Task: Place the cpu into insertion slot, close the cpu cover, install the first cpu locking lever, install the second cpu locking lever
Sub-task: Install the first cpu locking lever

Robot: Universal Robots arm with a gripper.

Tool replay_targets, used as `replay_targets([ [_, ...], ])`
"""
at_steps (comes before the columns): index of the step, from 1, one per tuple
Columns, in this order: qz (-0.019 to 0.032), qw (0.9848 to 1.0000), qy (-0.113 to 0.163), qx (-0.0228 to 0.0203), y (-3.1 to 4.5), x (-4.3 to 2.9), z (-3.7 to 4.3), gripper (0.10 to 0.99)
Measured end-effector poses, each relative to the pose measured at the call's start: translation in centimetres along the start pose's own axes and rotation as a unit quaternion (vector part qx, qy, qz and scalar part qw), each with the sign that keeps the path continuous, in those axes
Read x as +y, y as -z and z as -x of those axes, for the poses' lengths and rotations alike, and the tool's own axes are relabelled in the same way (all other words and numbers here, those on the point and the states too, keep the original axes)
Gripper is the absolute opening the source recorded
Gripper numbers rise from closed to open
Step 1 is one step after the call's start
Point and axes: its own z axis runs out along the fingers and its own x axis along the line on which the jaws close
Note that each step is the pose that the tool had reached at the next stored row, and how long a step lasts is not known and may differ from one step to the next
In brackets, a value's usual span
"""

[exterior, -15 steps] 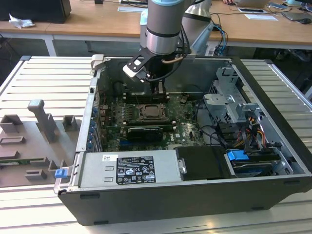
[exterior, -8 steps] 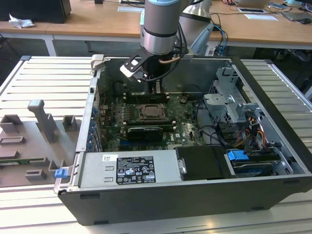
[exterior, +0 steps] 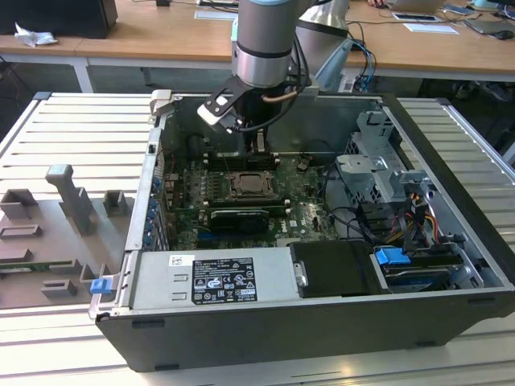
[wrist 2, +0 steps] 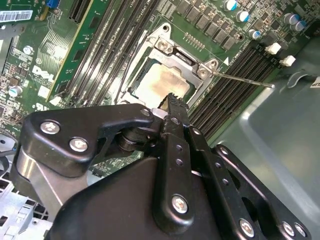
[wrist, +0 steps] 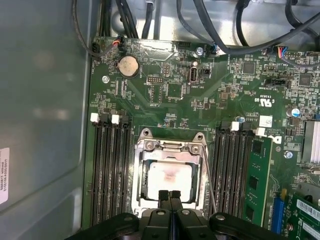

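STATUS. Arm works inside open PC case (exterior: 241, 338), which sits on ribbed desk (exterior: 72, 129). Pincer (wrist: 170, 196) hangs low over the mainboard, tips pressed together w/ nothing between them, just above one edge of the insertion slot (wrist 2: 165, 45). Contact w/ slot: cannot tell.

PARTS. The cpu (wrist: 170, 177) lies seated in the slot, its pale top visible thru the window of the cpu cover (wrist: 141, 172). Cover appears flat over the chip, i.e. shut. One locking lever (wrist 2: 245, 81), a thin rod, angles out from a slot corner over the memory slots (wrist: 107, 170) and looks unlatched. 2nd lever: state cannot be told.

STEP IN HAND (judged). Steps 1–2 look done. Work is at lever install, approx. halfway thru the task.

REQ. FOR LEVER MOVE (judged). Use the closed tips as a pusher:
- Contact the rod near its free end.
- Press down, then swing sideways under its hook.
- Rod is thin and prob. springy, so off-centre contact may slip.
- Keep tips clear of the chip top and adjacent memory latches.
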Motion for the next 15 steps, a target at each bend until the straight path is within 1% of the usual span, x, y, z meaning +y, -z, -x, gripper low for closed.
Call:
replay_targets([
  [2, 0.0, 1.0, 0.0, 0.0, 0.12, -0.01, 0.0, 0.106],
  [8, 0.0, 1.0, 0.0, 0.0, 0.8, -0.02, -0.03, 0.106],
  [10, 0.0, 1.0, 0.0, 0.0, 1.44, -0.03, -0.04, 0.106],
  [11, 0.0, 1.0, 0.0, 0.0001, 1.86, -0.04, -0.06, 0.106],
  [12, 0.0, 1.0, 0.0, 0.0, 2.45, -0.05, -0.07, 0.106],
  [14, 0.0, 1.0, 0.0, 0.0, 2.93, -0.06, -0.09, 0.106],
  [15, 0.0, 1.0, 0.002, 0.0001, 3.0, -0.06, -0.1, 0.106],
])
